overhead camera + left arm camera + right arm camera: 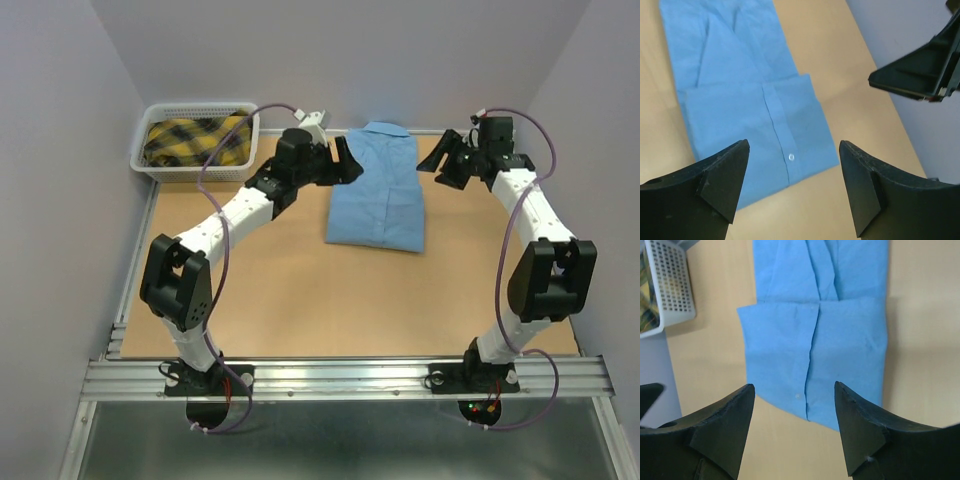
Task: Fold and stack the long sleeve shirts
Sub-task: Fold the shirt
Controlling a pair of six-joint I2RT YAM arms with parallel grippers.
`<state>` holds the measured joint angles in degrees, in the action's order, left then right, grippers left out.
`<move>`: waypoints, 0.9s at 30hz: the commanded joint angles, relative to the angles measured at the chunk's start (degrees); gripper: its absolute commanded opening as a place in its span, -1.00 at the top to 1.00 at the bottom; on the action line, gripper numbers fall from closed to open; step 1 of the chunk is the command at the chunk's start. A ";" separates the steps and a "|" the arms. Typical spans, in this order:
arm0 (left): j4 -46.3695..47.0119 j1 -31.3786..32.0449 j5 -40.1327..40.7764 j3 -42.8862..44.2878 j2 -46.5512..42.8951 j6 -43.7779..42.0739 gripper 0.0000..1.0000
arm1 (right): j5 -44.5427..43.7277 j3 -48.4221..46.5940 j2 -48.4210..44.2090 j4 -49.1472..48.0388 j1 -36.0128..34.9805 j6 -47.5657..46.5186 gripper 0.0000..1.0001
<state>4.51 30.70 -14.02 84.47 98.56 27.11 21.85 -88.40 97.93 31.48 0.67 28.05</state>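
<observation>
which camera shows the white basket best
The top external view: the whole white basket shows, with yellow-and-black plaid cloth inside. The right wrist view catches only a perforated corner at its left edge; the left wrist view misses it.

i see the shirt [376, 190] as smooth matt blue cloth on a table [300, 300] of matt, wood-coloured board. the basket [200, 168] looks like white perforated plastic holding a checked cloth [195, 140], and the rail [350, 378] at the near edge is brushed bare metal.
</observation>
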 commanded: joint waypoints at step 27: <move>7.70 4.46 -6.54 -9.75 21.84 6.72 -0.52 | 23.33 48.14 14.39 -67.69 -5.94 24.77 -0.40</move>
<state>12.29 35.83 -19.55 76.93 119.83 33.26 47.03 -42.87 108.90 -32.64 -5.04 54.28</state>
